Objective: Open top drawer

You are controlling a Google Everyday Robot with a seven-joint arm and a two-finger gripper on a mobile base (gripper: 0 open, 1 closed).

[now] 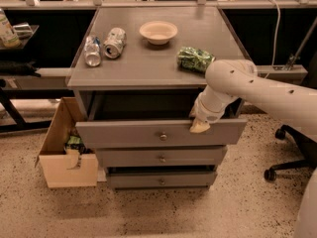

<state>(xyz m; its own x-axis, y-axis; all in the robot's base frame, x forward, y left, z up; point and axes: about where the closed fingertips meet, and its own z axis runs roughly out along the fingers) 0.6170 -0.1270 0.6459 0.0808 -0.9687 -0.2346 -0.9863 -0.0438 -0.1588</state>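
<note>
The top drawer [133, 133] is a wide grey front with a small round metal knob [163, 137] at its centre. It stands pulled out from the cabinet, with a dark gap above its front. My gripper [199, 126] reaches in from the right on a white arm and rests on the drawer's upper edge, right of the knob. The middle drawer [161, 157] and the smallest bottom drawer [161, 179] sit further back below it.
On the cabinet top [148, 58] lie two cans [104, 46], a beige bowl [158, 31] and a green bag [194, 59]. A cardboard box [64, 152] stands on the floor at the left. An office chair base [287, 157] is at the right.
</note>
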